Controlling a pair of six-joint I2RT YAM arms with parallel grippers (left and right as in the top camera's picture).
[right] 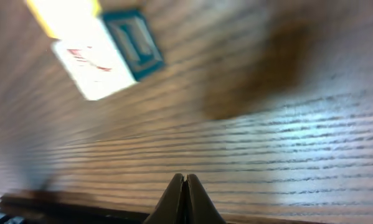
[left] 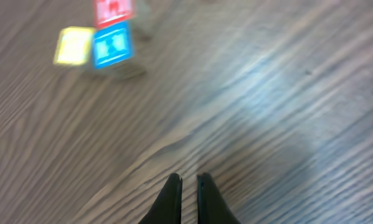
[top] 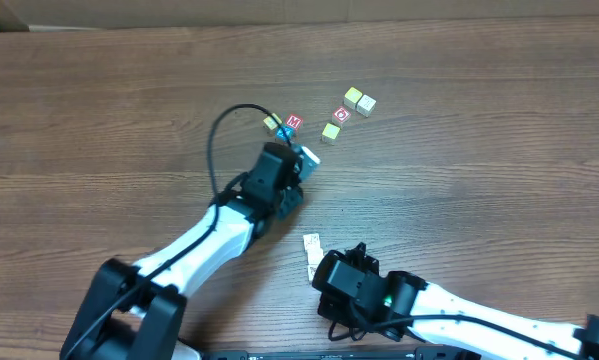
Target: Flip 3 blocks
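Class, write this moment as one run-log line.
left claw shut, empty, near blue X cube | right claw shut, empty | pale blocks none held

We see the tabletop (top: 499, 180) in brown wood grain, smooth, with a soft sheen under the left wrist camera. Toward its far edge, the blocks (top: 366, 104) look like pale matt wood. The red "M" cube (left: 114, 9) and blue "X" cube (left: 113, 45) show bright painted faces. The left arm (top: 204, 245) wears smooth white plastic, the left gripper (left: 188, 178) has matt black fingers (left: 170, 200), and near the front edge we see a white paper slip (top: 311, 252).
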